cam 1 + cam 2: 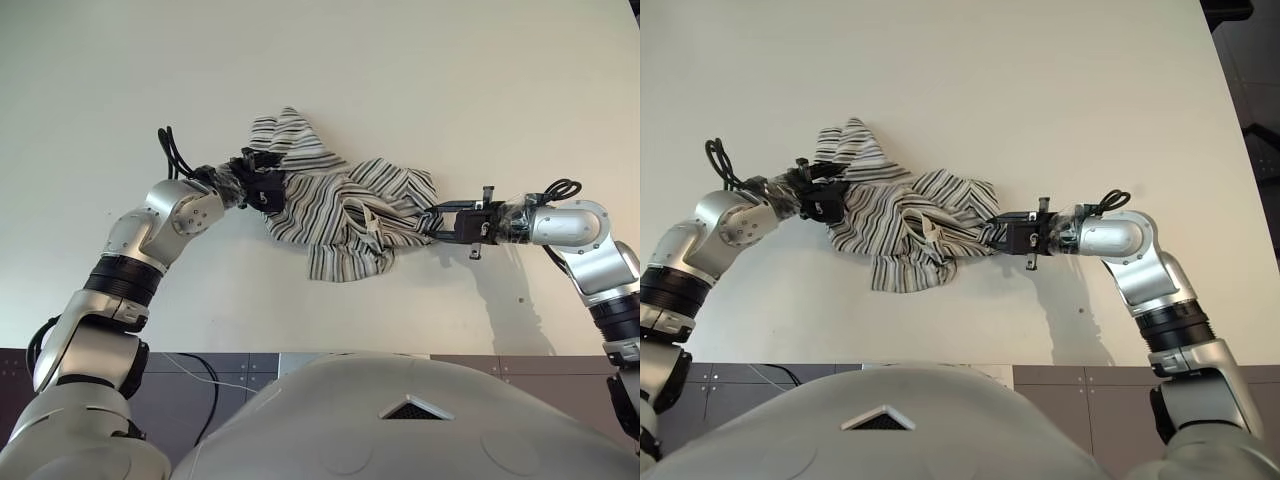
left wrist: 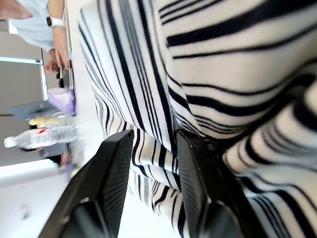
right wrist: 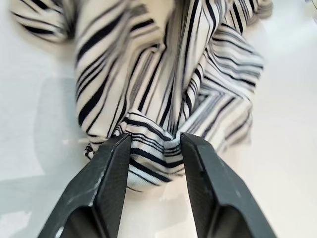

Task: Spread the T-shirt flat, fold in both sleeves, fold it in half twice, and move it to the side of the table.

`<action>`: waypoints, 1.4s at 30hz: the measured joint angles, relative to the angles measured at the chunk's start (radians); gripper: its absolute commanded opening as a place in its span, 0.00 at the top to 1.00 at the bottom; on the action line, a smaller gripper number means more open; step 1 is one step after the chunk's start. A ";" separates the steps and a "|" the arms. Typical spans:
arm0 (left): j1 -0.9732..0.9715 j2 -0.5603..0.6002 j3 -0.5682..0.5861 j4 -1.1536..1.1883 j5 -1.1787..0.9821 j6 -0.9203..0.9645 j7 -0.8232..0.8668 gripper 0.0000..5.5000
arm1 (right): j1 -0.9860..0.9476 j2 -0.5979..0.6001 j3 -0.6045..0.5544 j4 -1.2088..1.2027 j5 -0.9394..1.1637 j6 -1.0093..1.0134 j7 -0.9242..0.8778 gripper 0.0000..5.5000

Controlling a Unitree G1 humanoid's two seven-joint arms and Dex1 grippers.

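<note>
L gripper (image 1: 262, 190) sits at the left edge of the shirt (image 1: 340, 215), fingers (image 2: 111, 178) part open with a bunch of striped cloth btwn them. In the wrist view, fabric packs the gap and spills over one finger. Shirt is crumpled, not flat, w/ black-and-white stripes running every which way. One lobe pokes toward the far side just past L gripper, and a loose flap hangs toward the robot near the mid. It's approx. mid-table (image 1: 450, 90), strung btwn the two grippers; can't tell if it's lifted or resting on the top. R gripper (image 1: 432, 222) comes in level at the shirt's right edge, fingers (image 3: 111, 183) clamped on a folded bit of hem, cloth bulging out btwn the tips. The grippers are well apart and point inward at each other.
</note>
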 measured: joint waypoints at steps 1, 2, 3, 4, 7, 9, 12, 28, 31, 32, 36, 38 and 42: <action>-0.012 -0.014 0.000 0.020 0.015 0.015 0.033 0.71 | -0.004 0.009 -0.003 -0.001 0.005 0.021 0.000 0.67; -0.019 -0.026 0.001 0.033 0.031 0.028 0.068 0.71 | -0.005 0.012 -0.003 -0.007 0.014 0.038 0.002 0.67; -0.025 -0.038 0.001 0.043 0.036 0.038 0.097 0.71 | -0.005 0.011 -0.005 -0.012 0.021 0.047 0.007 0.67; -0.026 -0.053 0.003 0.045 0.036 0.040 0.121 0.71 | -0.005 0.010 -0.008 -0.020 0.023 0.057 0.014 0.67; -0.002 -0.095 0.034 -0.047 -0.052 -0.006 0.126 0.71 | -0.001 -0.002 -0.014 -0.032 0.029 0.060 0.030 0.67; 0.006 -0.112 0.074 -0.180 -0.131 -0.021 0.095 0.71 | 0.002 -0.023 -0.023 -0.037 0.019 0.056 0.031 0.67; 0.063 -0.071 0.125 -0.447 -0.244 0.023 -0.043 0.71 | 0.010 -0.045 -0.038 -0.044 0.017 0.026 0.032 0.67; 0.614 0.110 0.069 -0.594 -0.246 -0.170 -0.178 0.71 | -0.003 0.052 -0.069 -0.049 0.055 -0.080 -0.039 0.67; 0.611 0.145 0.080 -0.569 -0.246 -0.217 -0.170 0.71 | -0.035 0.053 -0.034 0.047 -0.017 -0.140 -0.050 0.67; 0.610 0.178 0.090 -0.558 -0.248 -0.243 -0.170 0.71 | -0.039 0.052 -0.002 0.114 -0.076 -0.184 -0.056 0.67; 0.596 0.265 0.131 -0.511 -0.255 -0.302 -0.170 0.71 | -0.064 0.038 0.025 0.191 -0.140 -0.314 -0.100 0.67; 0.589 0.315 0.157 -0.483 -0.256 -0.317 -0.170 0.71 | -0.065 0.003 0.018 0.198 -0.147 -0.332 -0.105 0.67; 0.559 0.388 0.184 -0.406 -0.255 -0.356 -0.166 0.71 | -0.034 -0.098 -0.013 0.185 -0.151 -0.352 -0.104 0.67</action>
